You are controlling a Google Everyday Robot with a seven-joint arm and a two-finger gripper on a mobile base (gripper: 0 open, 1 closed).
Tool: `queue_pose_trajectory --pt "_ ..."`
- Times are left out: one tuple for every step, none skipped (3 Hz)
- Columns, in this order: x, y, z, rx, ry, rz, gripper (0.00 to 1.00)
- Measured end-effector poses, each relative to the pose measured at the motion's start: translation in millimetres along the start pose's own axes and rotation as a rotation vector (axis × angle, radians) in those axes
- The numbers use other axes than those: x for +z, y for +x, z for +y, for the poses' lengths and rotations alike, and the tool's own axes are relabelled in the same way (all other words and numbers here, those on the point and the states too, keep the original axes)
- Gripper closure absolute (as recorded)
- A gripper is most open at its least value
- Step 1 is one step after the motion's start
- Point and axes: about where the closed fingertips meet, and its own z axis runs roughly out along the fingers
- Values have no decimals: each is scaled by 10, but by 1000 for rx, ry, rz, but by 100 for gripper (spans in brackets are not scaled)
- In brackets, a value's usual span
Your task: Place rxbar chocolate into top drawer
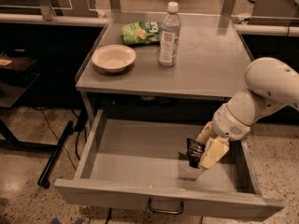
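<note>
Rxbar (193,153) in gripper (200,154) (inside drawer (135,158))

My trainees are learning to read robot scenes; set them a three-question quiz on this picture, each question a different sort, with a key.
1. True or false: the top drawer is pulled open.
2. Where is the hand relative to the drawer? A) high above it B) down inside it, right side C) underneath it
3. Fill in: the hand is shut on the ___.
Key: 1 true; 2 B; 3 rxbar chocolate.
</note>
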Motion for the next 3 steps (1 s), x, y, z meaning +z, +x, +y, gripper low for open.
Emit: queue_pose_trajectory --pt "190 112 -38 63 3 -25 100" --pt "379 189 -168 129 52 -32 100" --pt "575 238 -229 182 101 -1 100"
